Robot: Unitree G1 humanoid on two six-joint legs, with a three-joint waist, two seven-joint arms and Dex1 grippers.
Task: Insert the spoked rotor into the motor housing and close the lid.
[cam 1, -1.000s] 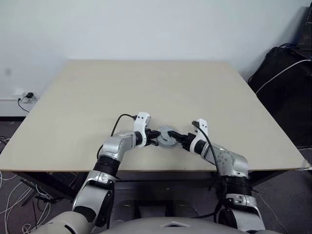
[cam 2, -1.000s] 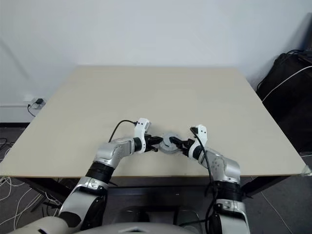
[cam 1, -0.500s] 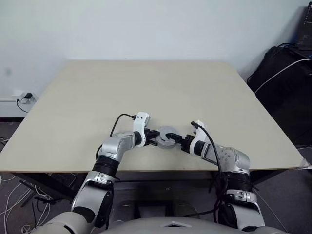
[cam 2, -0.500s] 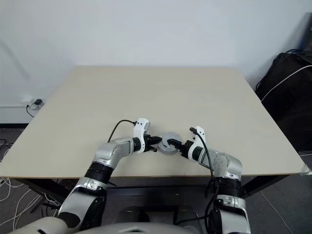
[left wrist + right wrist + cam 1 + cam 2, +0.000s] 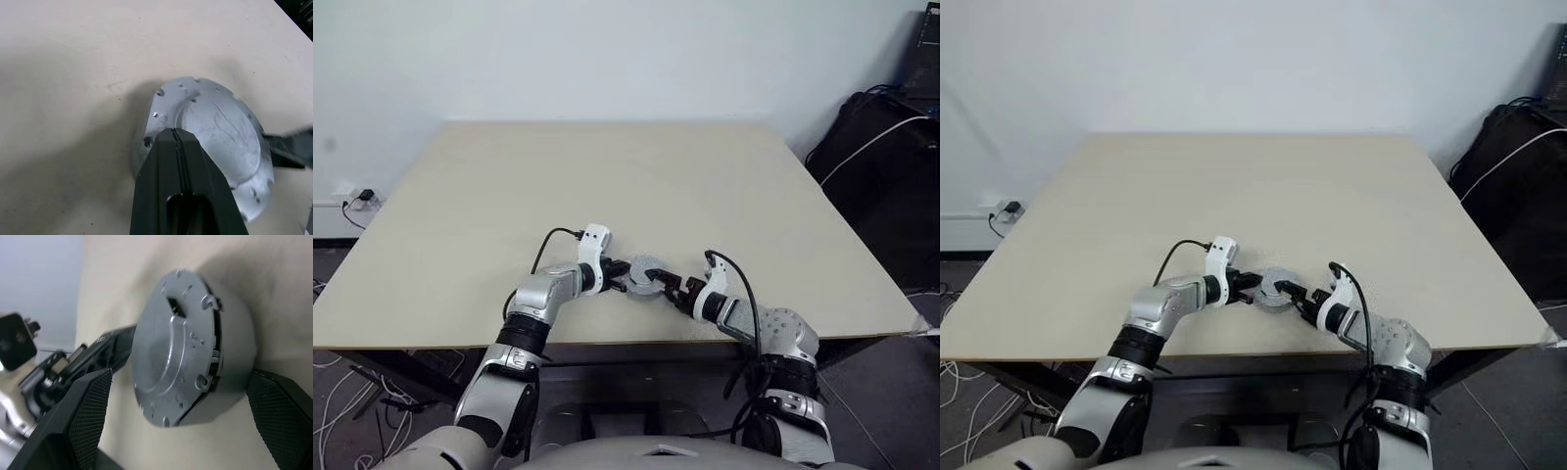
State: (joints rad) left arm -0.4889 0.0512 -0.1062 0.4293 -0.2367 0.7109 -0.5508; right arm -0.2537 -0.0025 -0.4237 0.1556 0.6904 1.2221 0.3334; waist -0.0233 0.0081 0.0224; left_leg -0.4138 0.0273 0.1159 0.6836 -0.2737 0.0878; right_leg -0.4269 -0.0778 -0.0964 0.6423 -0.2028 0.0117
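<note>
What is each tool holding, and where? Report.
Nothing gripped. Shut left tool rests on the lid near its rim; open right tool straddles it, unclamped.

Lid [image 5: 215,132] was plain matte grey with fine scratches and small dark holes round its rim; motor housing [image 5: 230,350] under it the same grey. Table [image 5: 607,176] around the lid was pale beige, both grippers' fingers [image 5: 88,416] black.
</note>
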